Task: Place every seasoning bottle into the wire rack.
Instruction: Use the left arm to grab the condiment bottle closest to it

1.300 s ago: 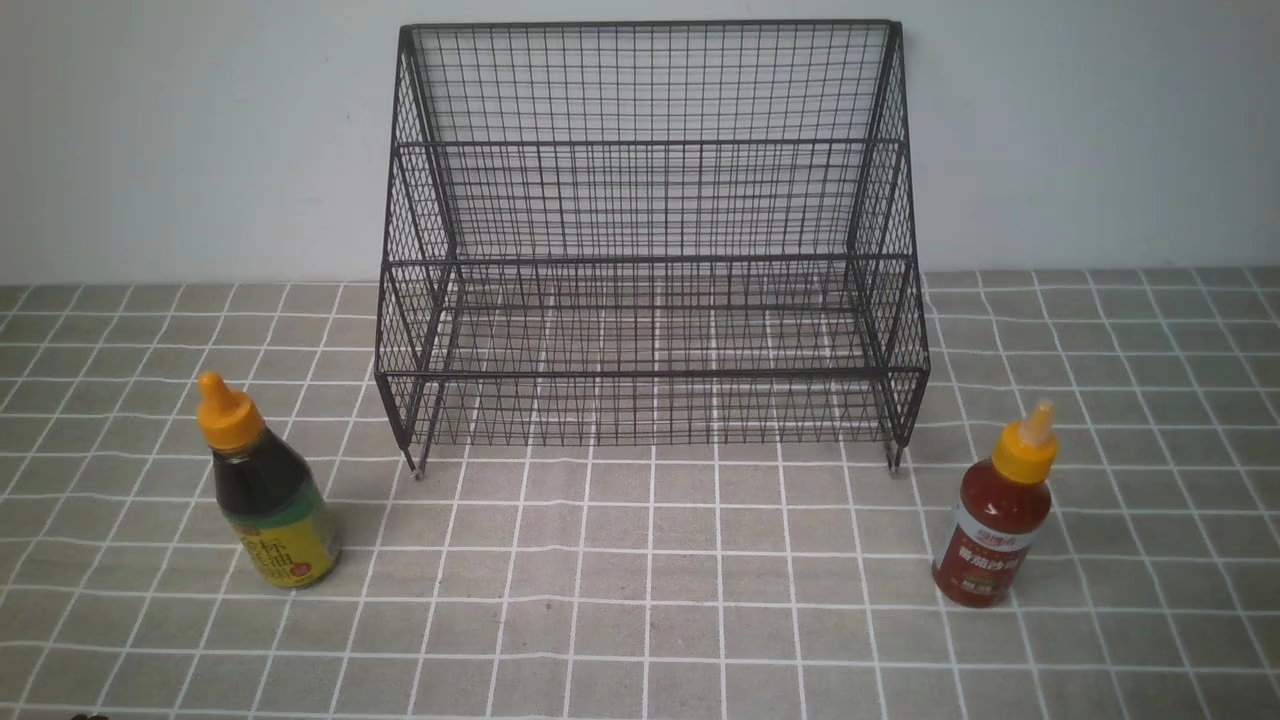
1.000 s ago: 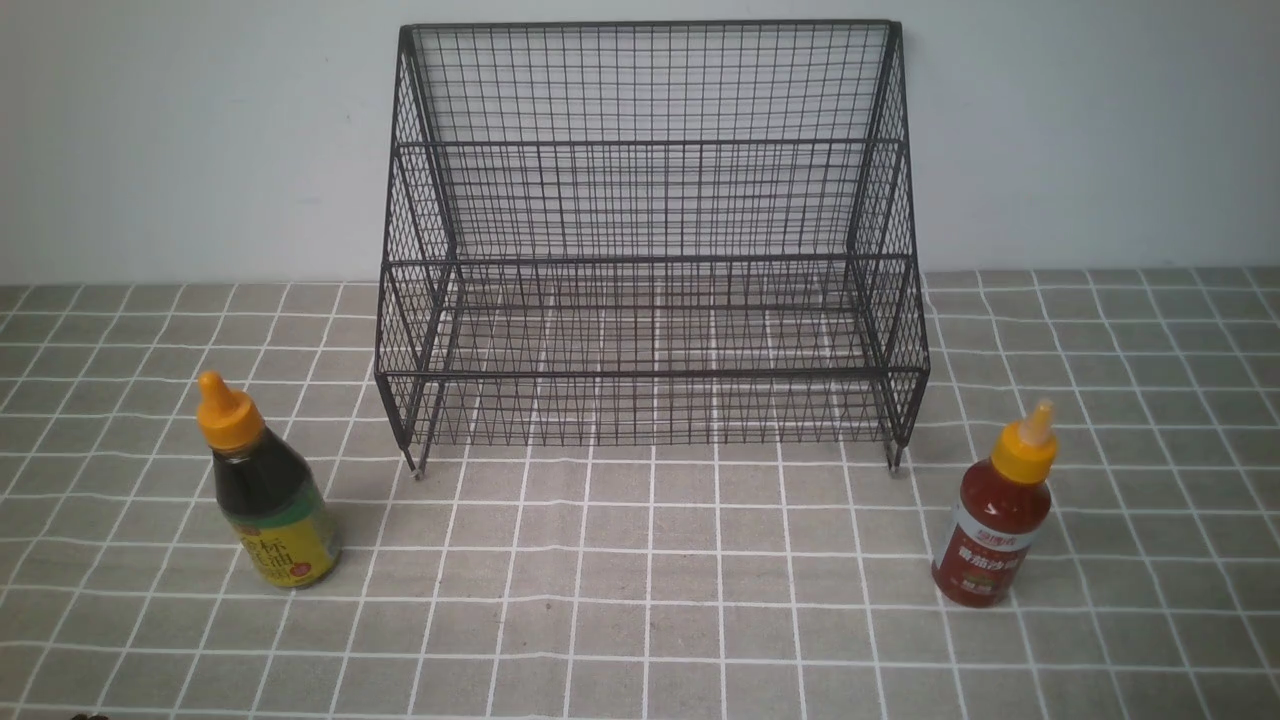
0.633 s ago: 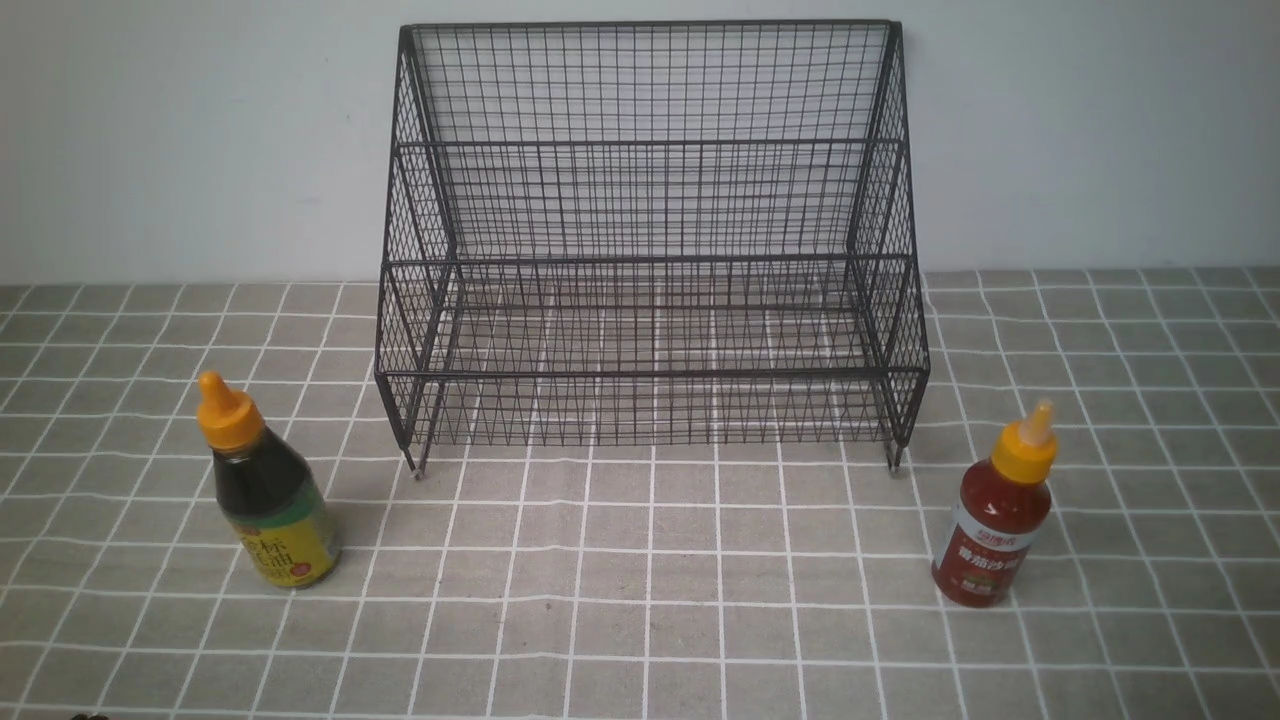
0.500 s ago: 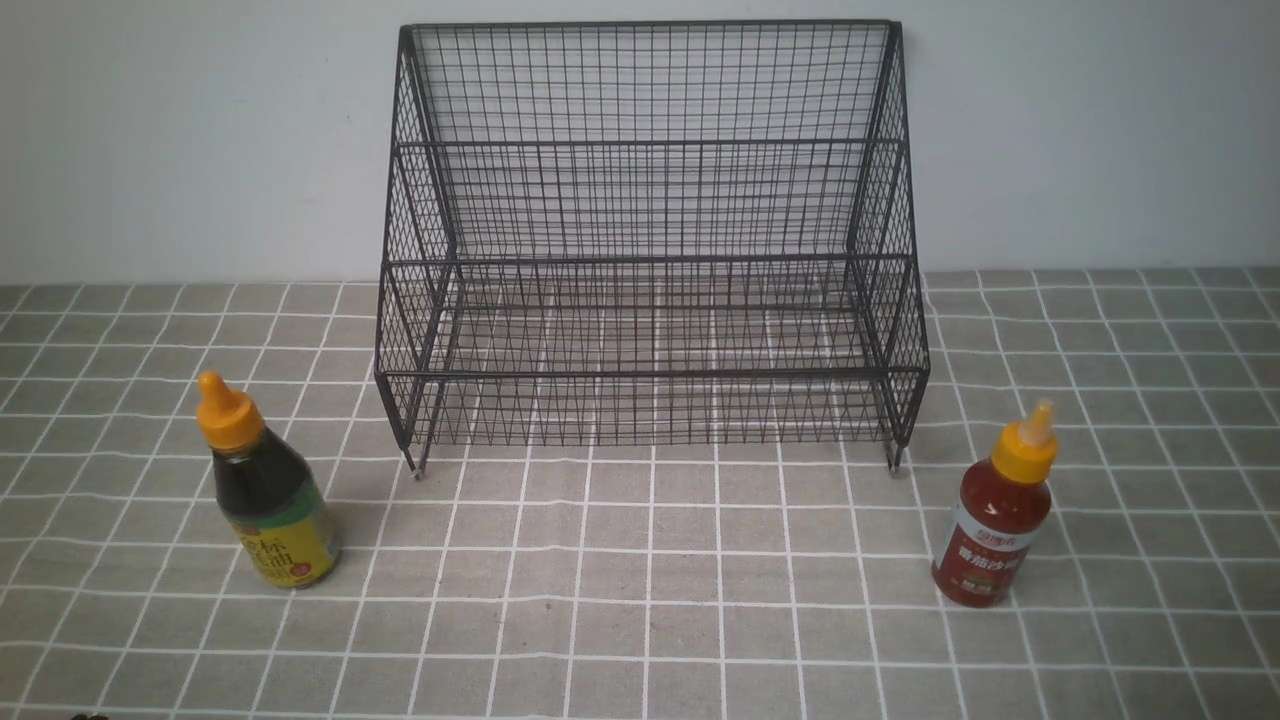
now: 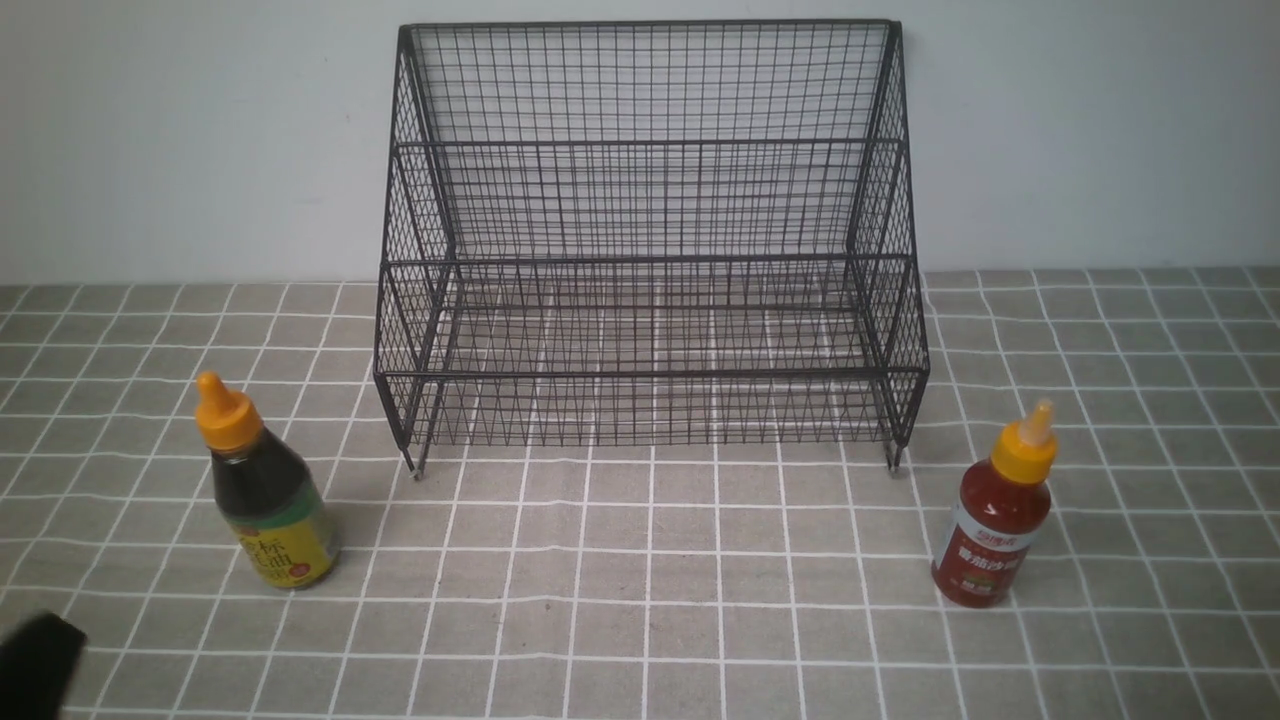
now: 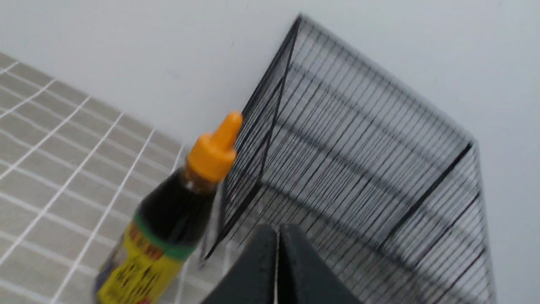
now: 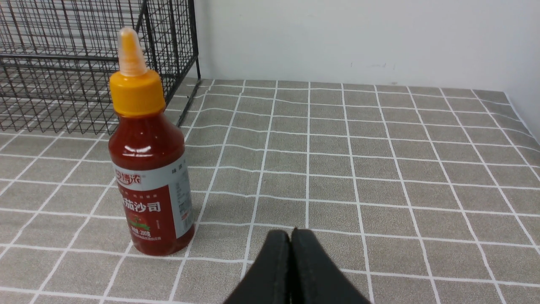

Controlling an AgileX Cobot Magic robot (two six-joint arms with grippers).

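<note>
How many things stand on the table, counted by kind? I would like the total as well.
Seasoning bottles: 2 (dark brown bottle, red bottle)
Wire rack: 1
Total: 3

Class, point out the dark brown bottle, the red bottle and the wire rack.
dark brown bottle [image 5: 285, 548]: front view, on its yellow-green label.
red bottle [image 5: 988, 550]: front view, on its white-red label.
wire rack [image 5: 650, 373]: front view, on its front rail.

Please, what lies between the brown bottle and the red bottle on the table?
Only bare checked tablecloth, as the front view shows. The dark brown bottle and the red bottle stand far apart; the wire rack stands farther back.
</note>
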